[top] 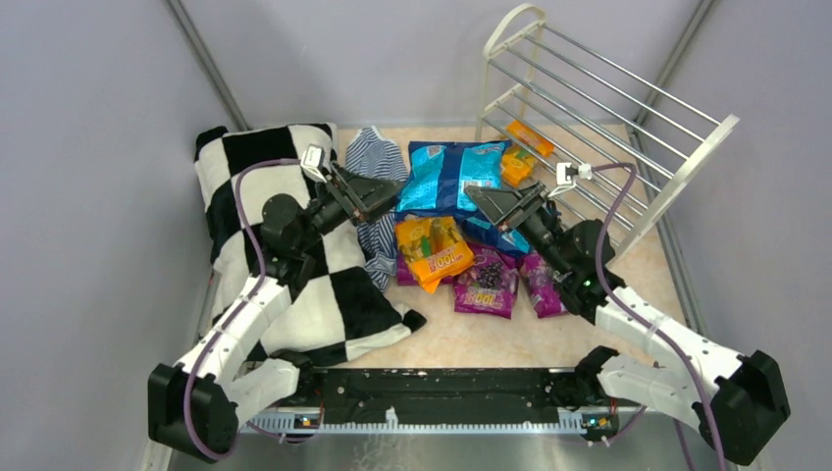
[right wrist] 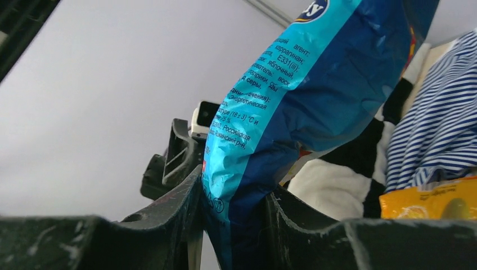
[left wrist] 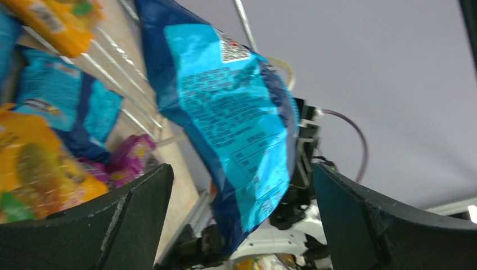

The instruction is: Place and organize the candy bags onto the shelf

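**Blue bag pinched over a crowded table**

Black rail (top: 446, 392), carrying both arm bases, runs along the 6 o'clock edge of the table (top: 471, 339). The top is pale tan and matt, boxed in by plain grey walls (top: 88, 147) with metal strips in the far corners.

At 9 o'clock a soft pillow (top: 265, 245) in big black and white squares slumps across the top. A crumpled striped cloth (top: 378, 162) lies against its 3 o'clock side. At 1 o'clock stands the shelf (top: 628, 108), white, with thin straight rods strung between rounded end frames. A small orange bag (top: 530, 137) lies on its lowest rods. The bag's other end sits at the front edge; I cannot tell whether it is on the rods or off them.

Glossy, crinkled pouches are heaped at the centre: a big orange bag (top: 434, 250), two purple bags (top: 488, 283) at 5 o'clock of it, and a teal bag (top: 495, 235) half buried.

Above the heap hangs the blue bag (top: 451, 175), flat and shiny with fine print on its back, near the shelf but not on it. The right gripper (top: 473, 194) is clamped on the bag's edge, and its scuffed black fingers (right wrist: 169, 214) squeeze the film from both sides. The left gripper (top: 392, 198) is spread wide at the bag's 9 o'clock edge. In its wrist view the bag hangs ahead between the parted fingers (left wrist: 140, 208), and neither one touches it.
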You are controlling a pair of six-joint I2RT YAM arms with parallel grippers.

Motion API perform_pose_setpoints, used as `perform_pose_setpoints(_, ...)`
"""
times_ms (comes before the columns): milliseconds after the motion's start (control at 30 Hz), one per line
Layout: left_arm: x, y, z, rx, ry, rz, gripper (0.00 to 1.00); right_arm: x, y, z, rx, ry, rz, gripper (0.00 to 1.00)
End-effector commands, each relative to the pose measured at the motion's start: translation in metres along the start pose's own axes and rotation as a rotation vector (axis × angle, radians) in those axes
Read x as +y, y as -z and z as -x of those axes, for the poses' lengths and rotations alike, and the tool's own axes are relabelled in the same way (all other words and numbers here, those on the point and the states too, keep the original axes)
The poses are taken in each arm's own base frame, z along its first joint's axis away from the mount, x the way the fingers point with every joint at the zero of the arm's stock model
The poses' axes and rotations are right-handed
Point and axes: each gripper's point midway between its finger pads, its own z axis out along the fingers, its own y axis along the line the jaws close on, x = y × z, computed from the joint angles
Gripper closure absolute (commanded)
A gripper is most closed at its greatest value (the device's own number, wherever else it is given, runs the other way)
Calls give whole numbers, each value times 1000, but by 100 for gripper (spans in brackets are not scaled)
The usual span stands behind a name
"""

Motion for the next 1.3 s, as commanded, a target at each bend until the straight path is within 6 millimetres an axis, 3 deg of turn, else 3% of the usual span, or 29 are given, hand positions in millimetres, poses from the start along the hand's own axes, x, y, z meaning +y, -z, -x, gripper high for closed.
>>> perform_pose_setpoints(0,43,24,8,13,-142,252,1,96,-2,65,-169,148,148,100)
perform_pose_setpoints(100,53,37,9,32,-227,323,1,103,-7,87,-209,273,60,100)
perform_pose_setpoints(267,57,54,11,75,-419,416,1,133,-15,131,-288,456,-29,100)
perform_pose_setpoints(467,54,66,18,118,-646,464,1,161,-41,184,-398,617,-124,100)
perform_pose_setpoints(600,63,72,20,135,-717,501,1,175,-57,218,-488,652,-172,100)
perform_pose_setpoints(767,78,74,11,187,-771,528,1,164,-75,258,-580,670,-211,100)
perform_pose_setpoints(967,87,70,-2,225,-812,540,1,132,-103,293,-613,666,-197,100)
perform_pose_setpoints(1133,101,71,-5,238,-844,579,1,113,-119,317,-623,674,-206,100)
perform_pose_setpoints(1267,106,70,-10,252,-847,581,1,90,-130,324,-615,650,-207,100)
